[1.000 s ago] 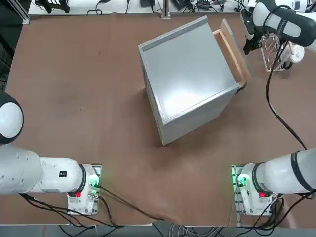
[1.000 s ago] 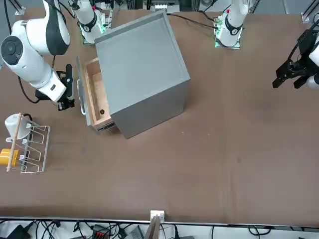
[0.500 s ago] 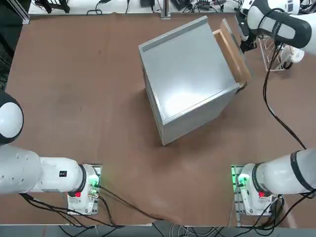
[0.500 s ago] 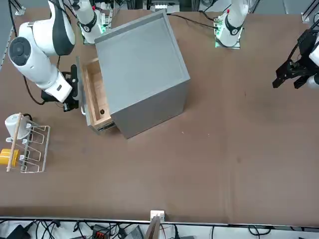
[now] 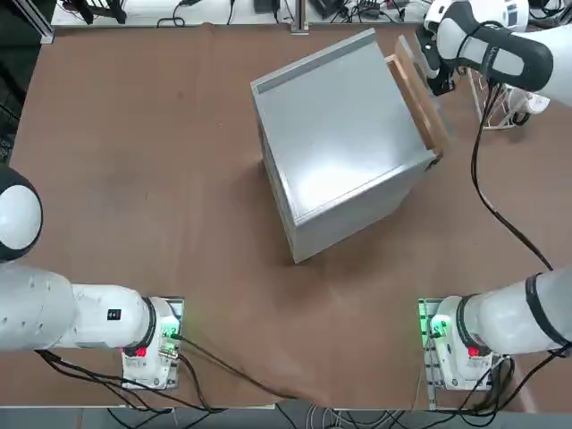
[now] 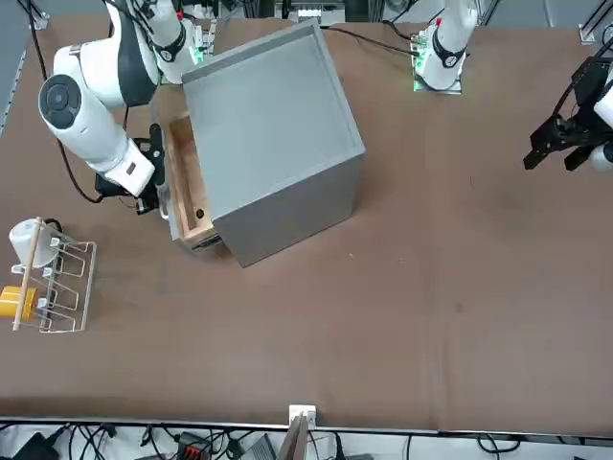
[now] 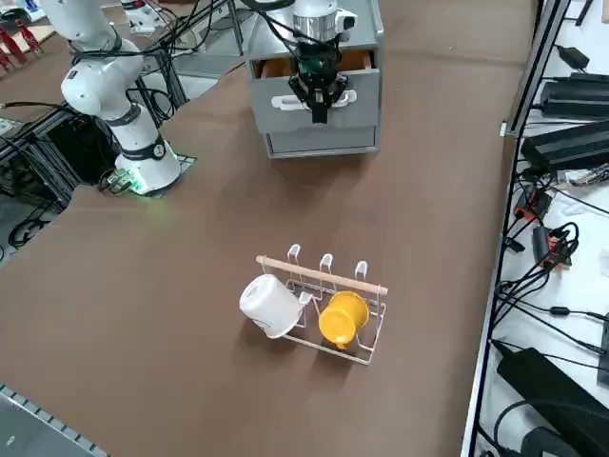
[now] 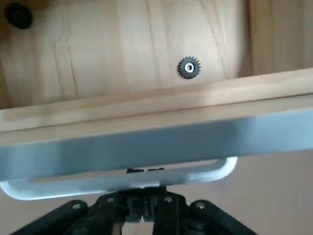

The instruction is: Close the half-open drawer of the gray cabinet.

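The gray cabinet (image 5: 335, 147) stands askew on the brown table, with its top (image 6: 273, 115) smooth and glossy. Its drawer (image 5: 418, 98) sticks out a short way toward the table's right edge, tan wooden sides showing behind the flat gray front (image 7: 316, 103). My right gripper (image 5: 435, 79) is shut and pressed against the front panel at the metal handle (image 8: 117, 178). It also shows in the front view (image 6: 156, 187) and the right side view (image 7: 319, 107). Inside the drawer lie a small gear (image 8: 189, 67) and a dark round part (image 8: 17, 14).
A small wire rack (image 7: 328, 305) with a white mug (image 7: 268, 307) and a yellow cup (image 7: 343, 319) stands just beyond the drawer front, close to my right arm (image 5: 487, 45). Brown table (image 5: 134, 179) stretches left of the cabinet.
My right gripper stayed at the drawer front and pushed it. The drawer now sticks out less than before.
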